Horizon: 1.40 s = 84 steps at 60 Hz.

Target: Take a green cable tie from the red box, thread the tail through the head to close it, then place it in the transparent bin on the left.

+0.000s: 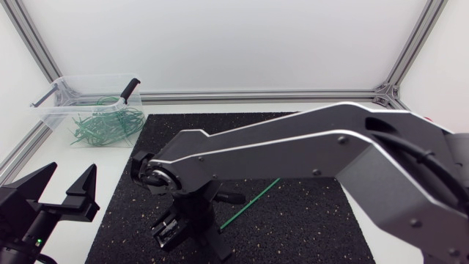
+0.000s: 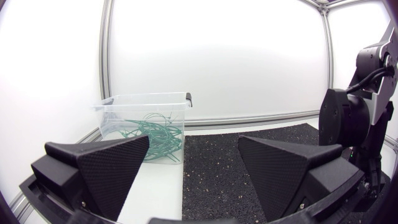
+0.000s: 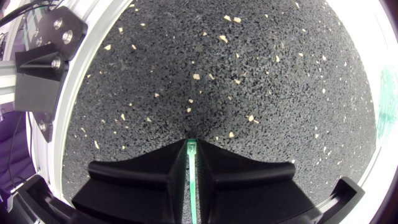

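Note:
My right arm comes in from the right and reaches past the middle, its gripper (image 1: 167, 236) pointing down at the black mat (image 1: 308, 220). In the right wrist view that gripper (image 3: 191, 153) is shut on a green cable tie (image 3: 192, 167), whose head end shows just at the fingertips, close above the mat. In the head view the tie's straight tail (image 1: 253, 202) trails out behind the wrist toward the right. My left gripper (image 1: 67, 192) stands open and holds nothing at the table's front left; its wedge fingers (image 2: 106, 169) frame the transparent bin (image 2: 147, 107).
The transparent bin (image 1: 66, 92) at the back left holds several green cable ties (image 1: 102, 125) and has a black clip on its rim. In the left wrist view my right arm (image 2: 348, 124) stands over the mat (image 2: 217, 168) beside the left gripper.

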Motion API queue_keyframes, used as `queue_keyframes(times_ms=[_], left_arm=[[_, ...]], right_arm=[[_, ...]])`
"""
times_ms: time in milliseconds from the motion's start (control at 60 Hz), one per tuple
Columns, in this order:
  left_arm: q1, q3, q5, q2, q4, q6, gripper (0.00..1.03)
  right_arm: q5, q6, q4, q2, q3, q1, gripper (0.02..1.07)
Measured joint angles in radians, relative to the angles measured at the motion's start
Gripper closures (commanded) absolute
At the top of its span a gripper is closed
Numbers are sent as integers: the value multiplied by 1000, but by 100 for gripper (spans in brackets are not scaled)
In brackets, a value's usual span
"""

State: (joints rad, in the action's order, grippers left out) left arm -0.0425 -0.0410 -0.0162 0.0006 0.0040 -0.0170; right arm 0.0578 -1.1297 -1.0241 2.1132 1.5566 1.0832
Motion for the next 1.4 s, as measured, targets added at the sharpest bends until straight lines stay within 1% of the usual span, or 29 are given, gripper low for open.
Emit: queue_keyframes(times_ms=[200, 367, 517, 583, 683, 783, 883, 950, 1033, 1100, 1167, 1233, 1317, 1367, 1400], left_arm=[[-1, 0, 0, -6, 0, 0, 4], [-35, 0, 0, -7, 0, 0, 5], [-40, -10, 0, -7, -13, -1, 8], [-46, -26, 3, -6, -32, -2, 12], [-46, -64, 8, 18, -38, -6, 12], [-46, -136, 51, 107, -60, -9, 12], [-37, -224, 121, 253, -78, -10, 12], [-19, -282, 185, 368, -79, -10, 12], [22, -340, 303, 490, -83, -14, 12], [67, -383, 420, 579, -87, -18, 12], [108, -431, 524, 658, -113, -21, 12], [129, -483, 613, 737, -136, -23, 12], [132, -535, 691, 827, -151, -55, 12], [129, -544, 710, 853, -149, -77, 12], [113, -547, 716, 869, -149, -115, 12]], right_arm=[[29, 23, -86, -74, 78, -55, 102], [65, 78, -143, -159, 190, -129, 102], [112, 128, -190, -216, 259, -192, 102], [142, 151, -216, -232, 296, -219, 102], [175, 185, -246, -246, 352, -260, 102], [207, 225, -264, -252, 408, -305, 102], [263, 248, -280, -252, 448, -349, 102], [328, 248, -334, -250, 481, -380, 102], [377, 248, -357, -249, 510, -409, 102], [422, 248, -362, -249, 521, -431, 102], [467, 248, -368, -247, 530, -449, 102], [508, 248, -372, -240, 541, -463, 102], [549, 248, -379, -226, 558, -473, 102], [571, 248, -383, -217, 564, -476, 102], [600, 248, -384, -206, 567, -478, 102]])
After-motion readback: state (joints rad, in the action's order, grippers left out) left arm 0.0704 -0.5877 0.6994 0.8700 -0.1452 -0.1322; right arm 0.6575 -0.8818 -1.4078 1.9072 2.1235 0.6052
